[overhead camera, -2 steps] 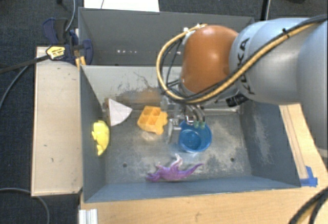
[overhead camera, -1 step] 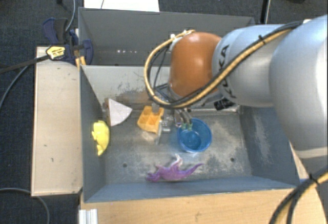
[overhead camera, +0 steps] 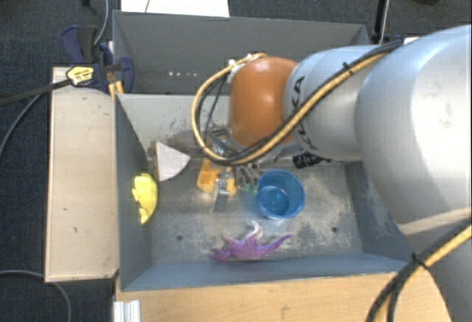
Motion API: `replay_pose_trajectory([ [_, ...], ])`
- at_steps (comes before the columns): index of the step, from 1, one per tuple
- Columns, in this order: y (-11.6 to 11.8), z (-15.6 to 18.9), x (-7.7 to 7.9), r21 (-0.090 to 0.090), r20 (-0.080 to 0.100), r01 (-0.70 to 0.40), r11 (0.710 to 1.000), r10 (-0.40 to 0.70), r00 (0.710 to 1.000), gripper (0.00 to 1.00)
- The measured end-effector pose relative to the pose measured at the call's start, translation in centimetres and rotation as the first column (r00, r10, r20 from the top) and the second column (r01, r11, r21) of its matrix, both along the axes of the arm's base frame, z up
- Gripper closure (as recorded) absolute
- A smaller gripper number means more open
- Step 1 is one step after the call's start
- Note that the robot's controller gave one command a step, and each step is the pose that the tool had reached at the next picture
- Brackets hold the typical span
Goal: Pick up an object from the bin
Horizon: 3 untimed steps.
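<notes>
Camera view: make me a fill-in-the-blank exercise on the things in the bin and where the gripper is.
1. The round cup just right of the gripper is ____.
2. The gripper is over a small ____ block.
3. The yellow toy lies by the bin's ____ wall in this view.
4. The spiky toy nearest the view's lower edge is ____.
Missing words: blue; orange; left; purple.

— Where is the arm [overhead camera: 398,107]?
— It reaches in from the right, angled down, its orange cover [overhead camera: 254,99] over the wrist.
— And the gripper [overhead camera: 223,194]?
— Low beneath the cover, cables [overhead camera: 203,103] looping beside it.
</notes>
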<state>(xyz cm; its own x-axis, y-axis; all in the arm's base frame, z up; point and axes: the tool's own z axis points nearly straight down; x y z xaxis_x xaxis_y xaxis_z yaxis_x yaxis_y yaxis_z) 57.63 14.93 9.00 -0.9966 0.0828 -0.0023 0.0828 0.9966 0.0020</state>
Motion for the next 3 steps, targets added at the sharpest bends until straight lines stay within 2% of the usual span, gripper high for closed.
replay_pose_trajectory([
  [1, -2.4, 1.5, 1.2, 0.009, 0.014, 0.277, 0.961, -0.278, 0.961, 1.00],
  [2, -2.4, 1.5, 1.2, 0.009, 0.014, 0.278, 0.961, -0.278, 0.960, 1.00],
  [3, -2.4, 3.0, 1.2, 0.011, 0.017, 0.305, 0.952, -0.305, 0.952, 1.00],
])
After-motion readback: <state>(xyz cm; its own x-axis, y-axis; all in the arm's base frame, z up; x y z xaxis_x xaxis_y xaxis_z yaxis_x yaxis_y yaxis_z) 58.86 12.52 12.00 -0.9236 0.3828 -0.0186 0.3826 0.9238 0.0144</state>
